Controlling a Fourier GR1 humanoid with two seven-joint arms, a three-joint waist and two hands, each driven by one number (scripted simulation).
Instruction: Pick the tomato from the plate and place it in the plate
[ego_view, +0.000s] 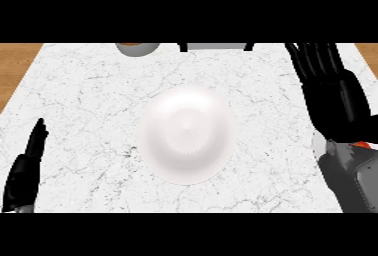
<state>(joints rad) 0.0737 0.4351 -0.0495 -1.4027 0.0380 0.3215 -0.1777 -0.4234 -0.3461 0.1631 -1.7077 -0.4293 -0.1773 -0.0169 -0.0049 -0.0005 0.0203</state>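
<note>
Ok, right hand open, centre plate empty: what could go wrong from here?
1. Only a red-orange sliver shows beside the right forearm; if that is the tomato, the arm hides it, so a grasp would be hard to check.
2. The right hand is open beyond that sliver; drawing back, the forearm might knock it.
3. The white plate looks shallow, so a round tomato could roll off.

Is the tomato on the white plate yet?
Not yet. Nothing looks done: the white plate shows no tomato. The right hand is open at the right edge, holding nothing; a red sliver beside its forearm may be the tomato. The left hand rests. Picking and placing remain.
</note>
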